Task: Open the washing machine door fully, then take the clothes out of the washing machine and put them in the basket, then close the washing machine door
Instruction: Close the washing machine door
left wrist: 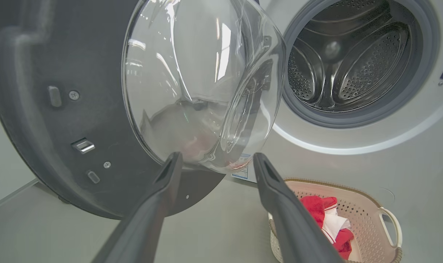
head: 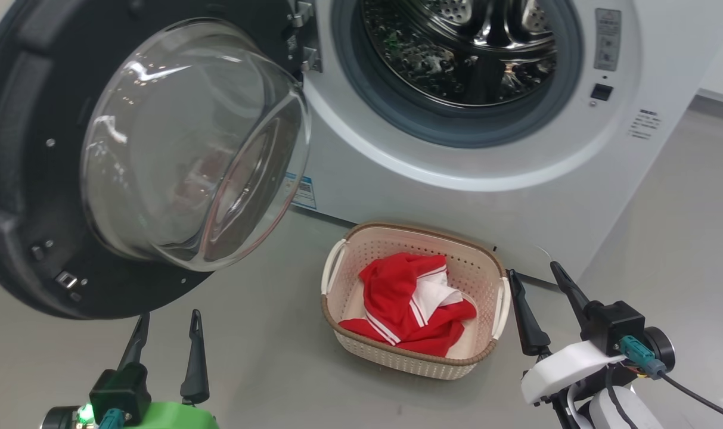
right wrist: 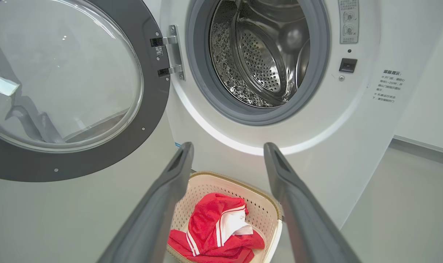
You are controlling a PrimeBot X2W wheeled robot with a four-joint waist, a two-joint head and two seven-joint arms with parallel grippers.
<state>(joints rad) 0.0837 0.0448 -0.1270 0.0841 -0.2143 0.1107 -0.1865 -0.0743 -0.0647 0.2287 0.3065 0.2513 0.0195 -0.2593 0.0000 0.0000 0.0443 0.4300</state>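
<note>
Grey floor [head: 266, 369] ran up to the foot of the white washing machine [head: 433, 196] in the head view. The washing machine door [head: 15, 179] stood swung wide to my left, its glass bowl [head: 188, 149] bulging toward the camera. Just in front of the machine sat the basket [head: 480, 262], with the red and white clothes [head: 397, 298] heaped inside it. The left tool [head: 169, 316] hung below the door's black rim, fingers spread and holding nothing. The right tool [head: 533, 269] stood just beside the basket's right-hand handle, also spread and bare.

Through the left wrist view, the left tool [left wrist: 217, 155] pointed at the lower edge of the glass bowl. It was near, though I could not tell whether a fingertip touched. Beyond the door, the steel drum [left wrist: 349, 62] showed bare metal, with no fabric in the part I could see.

From the right wrist view, the right tool [right wrist: 228, 144] looked down over the basket, apart from the clothes. The door hung from its hinge [right wrist: 174, 51], turned well away from the opening, and the drum looked empty here too.

By my reading, the opening and the unloading were done, unless a garment hid low in the drum where I could not see. Only the closing was left, and the left tool seemed better placed to push the door round and shut.
</note>
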